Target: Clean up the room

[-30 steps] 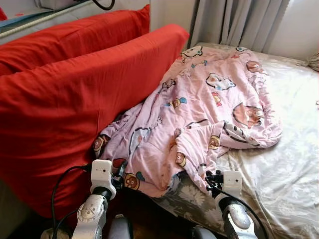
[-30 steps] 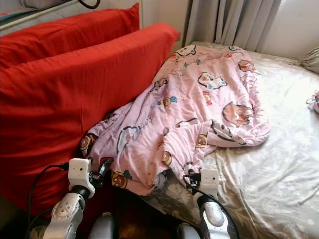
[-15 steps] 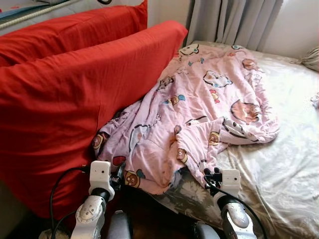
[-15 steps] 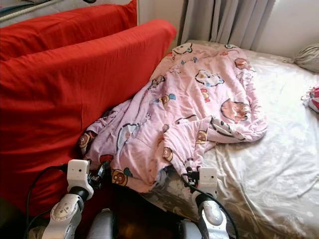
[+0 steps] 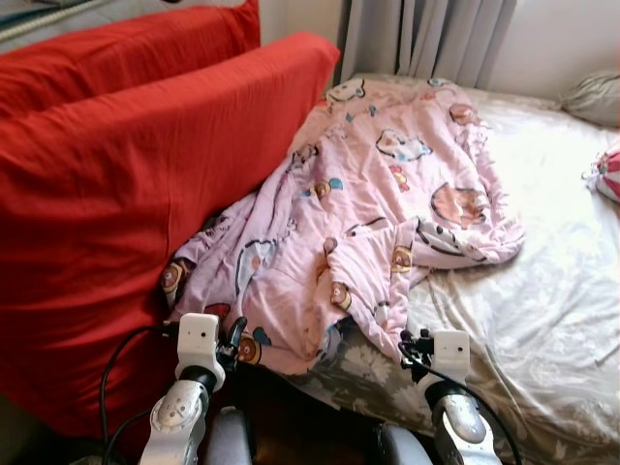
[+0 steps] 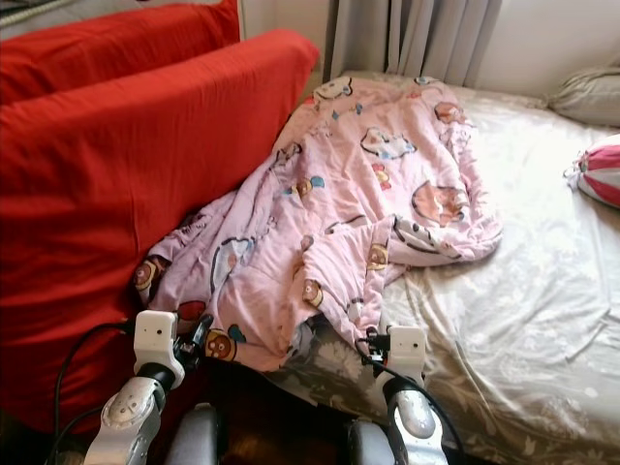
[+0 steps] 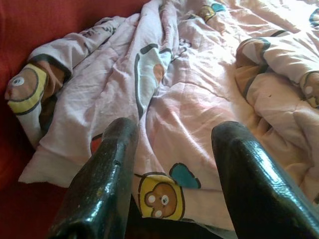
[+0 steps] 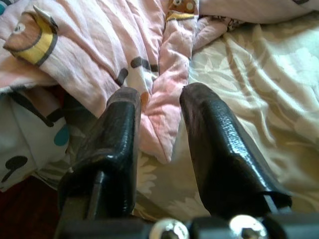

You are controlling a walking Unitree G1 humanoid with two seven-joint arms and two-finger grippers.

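Up close, by parts:

Left gripper [image 7: 164, 184]: fingers spread wide apart, holding nothing; it hangs just in front of the near hem of the pink quilt, where a brown bear print lies between the two black fingers. From the wrist view I cannot tell whether the fingertips touch the cloth.

Right gripper [image 8: 157, 144]: fingers parted with a narrower gap, not clamped on anything; a pointed fold of the quilt's edge lies in the gap between them, over the floral sheet. Whether the pads press it, I cannot tell.

Pink quilt [image 5: 378, 208]: crumpled, printed with cartoon bears and cats, lying along the left side of the bed from the near corner up toward the curtain. Its left edge bunches against the red cushions; its near corner droops over the mattress edge, just ahead of both grippers.

Red cushions [image 5: 126, 194]: two large ones standing on edge, one behind the other, along the bed's left side, touching the quilt.

Bed sheet [image 5: 542, 310]: pale, flower-patterned, wrinkled, bare to the right of the quilt.

Grey pillow [image 6: 586, 95]: at the far right of the bed, near the wall.

Striped pink-and-white object [image 6: 601, 170]: on the sheet at the right edge, well apart from the quilt.

Curtain [image 5: 426, 39]: grey, hanging behind the head of the bed.
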